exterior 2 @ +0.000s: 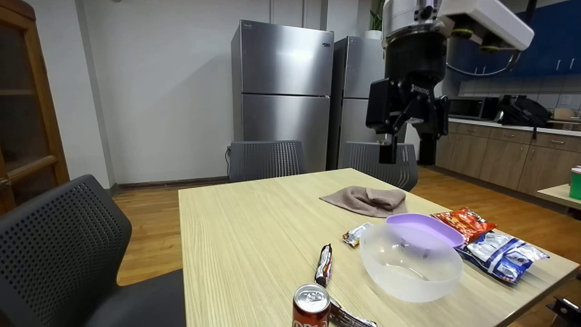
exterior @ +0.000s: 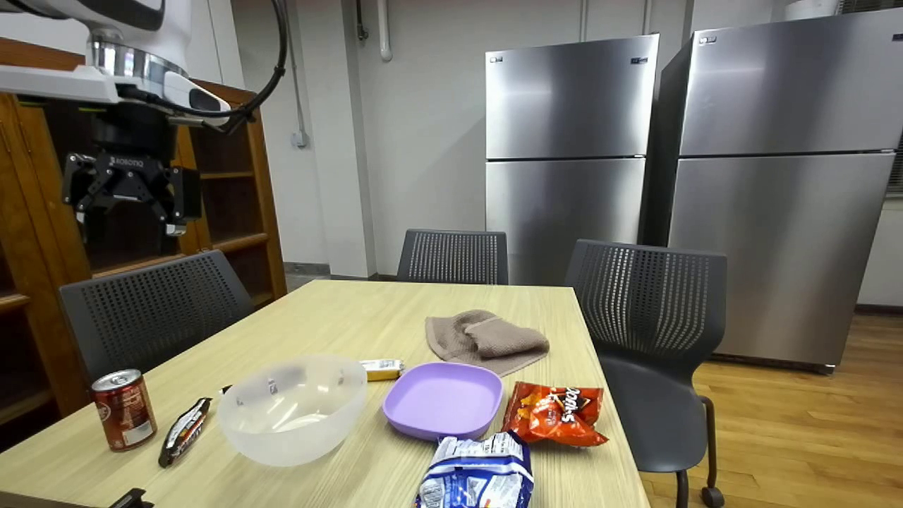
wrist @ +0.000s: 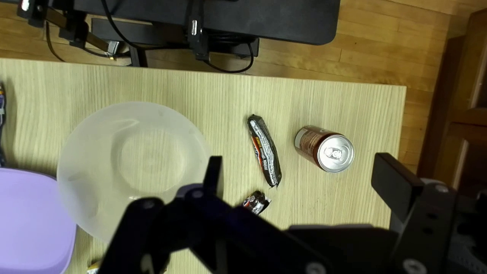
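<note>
From where I'm standing, the claw [exterior 2: 407,154] is spread wide with nothing in it, so I'd guess no grab's done yet and it's all left, with the black-wrapped bar [wrist: 265,151] near the frosted bowl [exterior: 289,436] and the soda can [wrist: 323,149] farther from the bowl, same side.

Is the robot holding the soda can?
No, in an exterior view the end effector hangs open in the air, while the soda can stands apart from it on the table.

Can [wrist: 323,149] dk red/silver; bar wrapper [wrist: 265,150] blk/wht/orange; bowl [wrist: 148,160] frosted wht; plate [exterior: 443,401] lt purple; tbl [exterior 2: 245,227] pale, grained.
</note>
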Action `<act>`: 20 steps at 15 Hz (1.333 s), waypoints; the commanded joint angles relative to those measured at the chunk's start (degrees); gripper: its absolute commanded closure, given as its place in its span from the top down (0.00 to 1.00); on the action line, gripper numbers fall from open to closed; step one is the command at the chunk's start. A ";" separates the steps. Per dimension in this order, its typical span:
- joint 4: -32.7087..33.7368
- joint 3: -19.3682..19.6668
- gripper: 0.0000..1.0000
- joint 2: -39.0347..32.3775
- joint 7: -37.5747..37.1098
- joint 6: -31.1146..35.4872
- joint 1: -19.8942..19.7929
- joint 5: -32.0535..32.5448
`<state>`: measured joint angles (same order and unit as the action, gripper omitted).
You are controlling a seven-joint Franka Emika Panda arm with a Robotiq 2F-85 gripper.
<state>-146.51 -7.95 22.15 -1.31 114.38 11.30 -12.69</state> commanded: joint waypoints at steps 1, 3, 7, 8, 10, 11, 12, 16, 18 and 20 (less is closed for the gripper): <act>-0.70 -1.70 1.00 -3.06 -0.21 5.12 0.15 1.01; -0.72 -2.37 1.00 -5.42 -0.66 7.82 0.36 1.18; -0.33 -3.23 1.00 -10.26 -0.72 12.03 0.90 0.84; -0.32 -3.37 1.00 -11.28 -0.84 12.91 1.04 0.98; -0.16 -3.71 1.00 -13.23 -1.29 14.09 1.11 1.69; -0.79 -2.91 1.00 -11.41 -0.02 12.70 0.97 0.41; -0.79 -2.94 1.00 -12.15 -0.02 12.96 0.96 0.43; -0.78 -2.84 1.00 -12.36 -0.01 12.96 0.93 0.42; -0.78 -2.84 1.00 -12.35 -0.01 12.96 0.93 0.42; -0.78 -2.84 1.00 -12.36 -0.01 12.96 0.93 0.42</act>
<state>-147.37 -10.77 9.78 -1.32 127.49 12.25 -12.28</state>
